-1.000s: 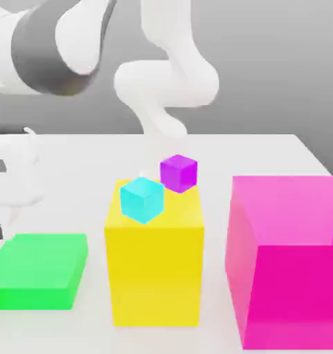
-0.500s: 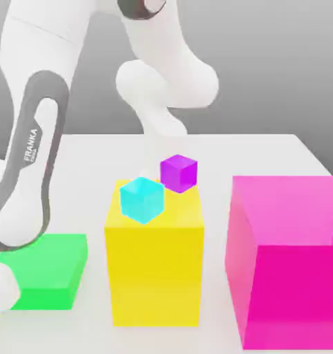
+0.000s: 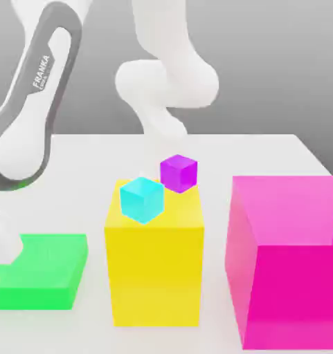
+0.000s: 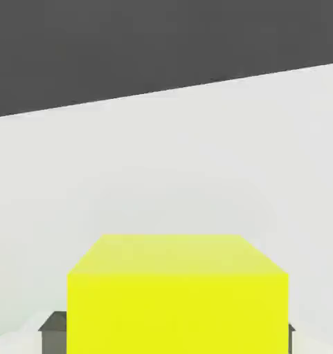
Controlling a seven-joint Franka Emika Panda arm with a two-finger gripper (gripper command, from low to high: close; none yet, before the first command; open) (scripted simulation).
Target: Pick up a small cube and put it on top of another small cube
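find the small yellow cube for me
The small yellow cube is between the gripper's fingers in the hand view; at the exterior view's left edge, a bit of it shows beside the green block.

My pincer (image 4: pixel 173 335) has a green slab (image 3: pixel 48 266) near it on the white table (image 3: pixel 245 153), a tall yellow block (image 3: pixel 155 273) farther off, and a big pink block (image 3: pixel 297 294) farthest.

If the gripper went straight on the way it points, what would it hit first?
Probably the pale tabletop, touched first by the yellow cube in the gripper, though depth is unclear.
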